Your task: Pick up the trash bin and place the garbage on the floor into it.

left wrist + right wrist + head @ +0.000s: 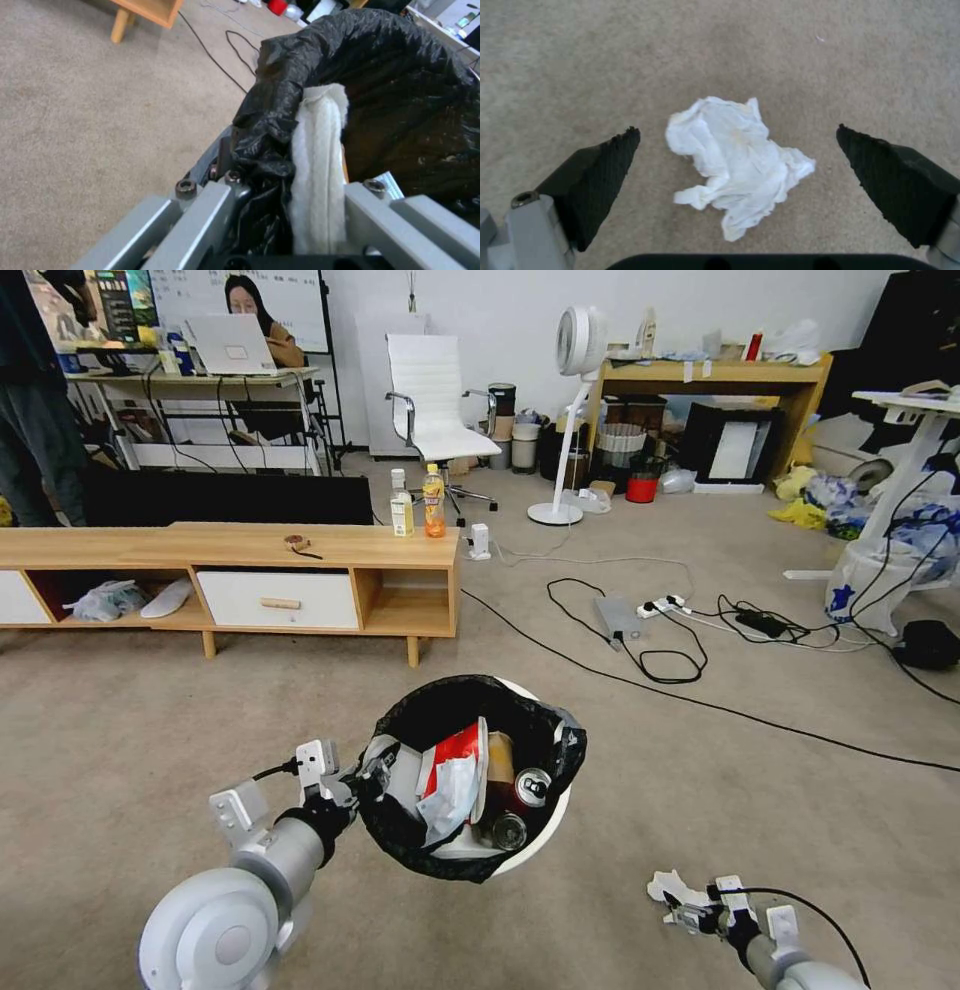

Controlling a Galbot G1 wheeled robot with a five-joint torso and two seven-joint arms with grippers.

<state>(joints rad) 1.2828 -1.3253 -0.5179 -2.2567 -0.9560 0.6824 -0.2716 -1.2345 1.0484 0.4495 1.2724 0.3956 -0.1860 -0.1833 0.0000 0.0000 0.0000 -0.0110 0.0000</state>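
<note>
white tissue (pixel 737 165) lies between right gripper's (pixel 737 131) spread fingers (pixel 600 176)

Trash bins held: I count one trash bin (pixel 535 840), black-lined.
Cans in bin: I count two cans (pixel 532 786).
Snack wrappers in bin: one red-white wrapper (pixel 450 775).
Tissues on floor: one crumpled tissue (pixel 735 161).
Upright drink bottles on cabinet: two bottles (pixel 433 502).
Grippers: I see two, left gripper (pixel 372 770) and right gripper (pixel 680 902).
</note>
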